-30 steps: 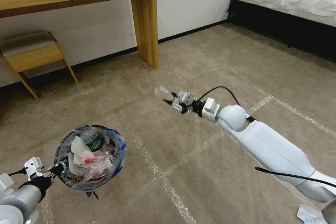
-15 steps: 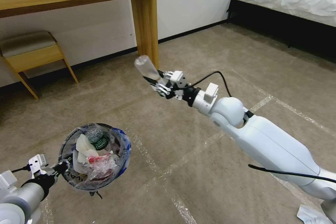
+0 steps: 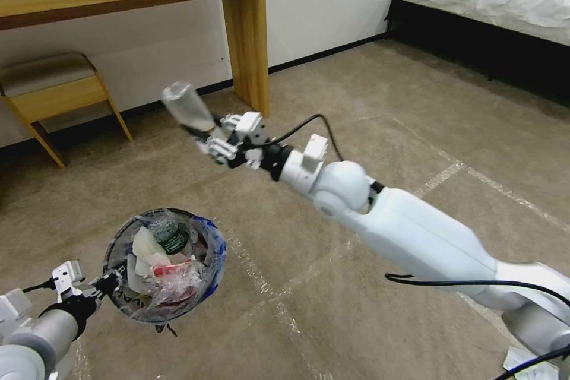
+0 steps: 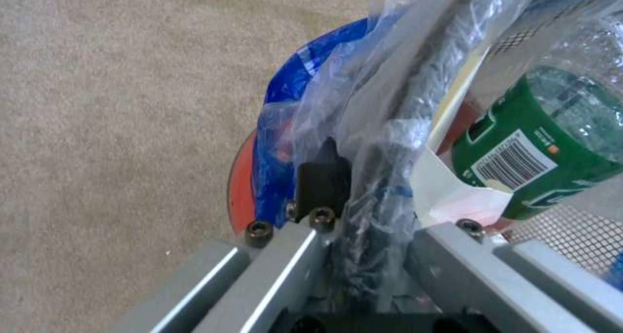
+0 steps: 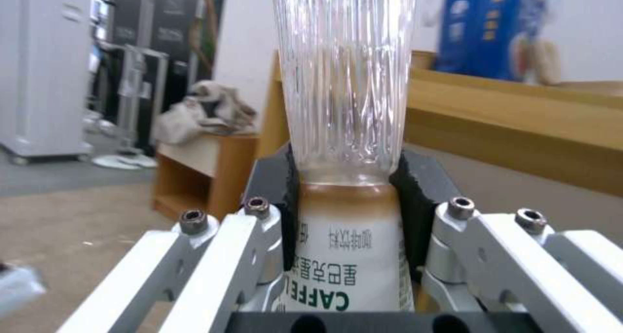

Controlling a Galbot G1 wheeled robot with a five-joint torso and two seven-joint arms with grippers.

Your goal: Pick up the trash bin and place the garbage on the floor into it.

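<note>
Right gripper (image 3: 209,138) pinches clear coffee bottle (image 3: 189,106) aloft for drop; left gripper (image 3: 105,284) clamps trash bin (image 3: 122,303) rim, holding mouth up.

Right arm (image 3: 415,237): glossy white shell, thick forearm segment tapering to a rounded ball-like joint, then a narrower white wrist with a black collar. White boxy module clipped on the wrist. Black cable loops from the wrist back over the joint; a second black cable runs across the forearm.

Right gripper (image 3: 222,138): white/silver linkage fingers, dark socket-head screws at the pivots (four seen in the wrist view), black pads (image 5: 418,187) on the inner faces.

Left arm (image 3: 35,335): grey-white cylinder, black cuff, small white block, thin black cable.

Left gripper (image 4: 354,211): grey metal links, dark screws, black pad.
</note>
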